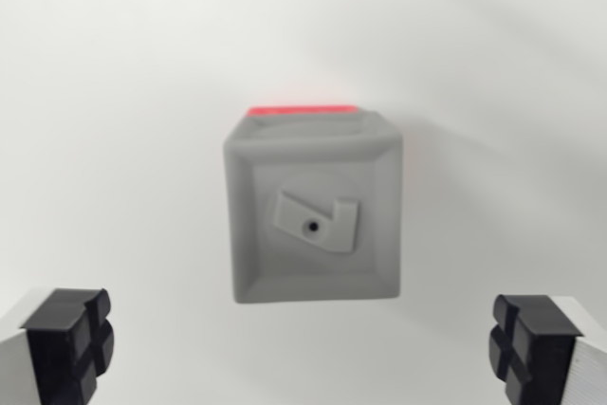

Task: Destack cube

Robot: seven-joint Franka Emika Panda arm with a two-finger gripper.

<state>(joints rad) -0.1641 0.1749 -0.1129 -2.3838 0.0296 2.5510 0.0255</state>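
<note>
The wrist view looks straight down on a grey cube (315, 206) resting near the centre of a plain white table (114, 92). Its top face is recessed within a bevelled border and carries a small raised emblem with a dark hole at its middle. Along the far edge of the grey cube a narrow red strip (302, 109) shows; it appears to be the edge of a second, red cube underneath, though too little is exposed to confirm its shape or how squarely the two are aligned. On that reading the stack is intact and no destacking has been done. The gripper (303, 348) is spread wide: one black-padded finger (68, 343) sits in the near left corner, the other in the near right corner, with bare table between them and nothing held. Both pads lie on the near side of the grey cube and well apart from it, so there is no contact. How high the fingers stand above the cube cannot be judged from this single view. Outstanding work, as assessed: bring the fingers over and around the upper cube, close on it, lift it clear and set it on the table beside the lower one.
</note>
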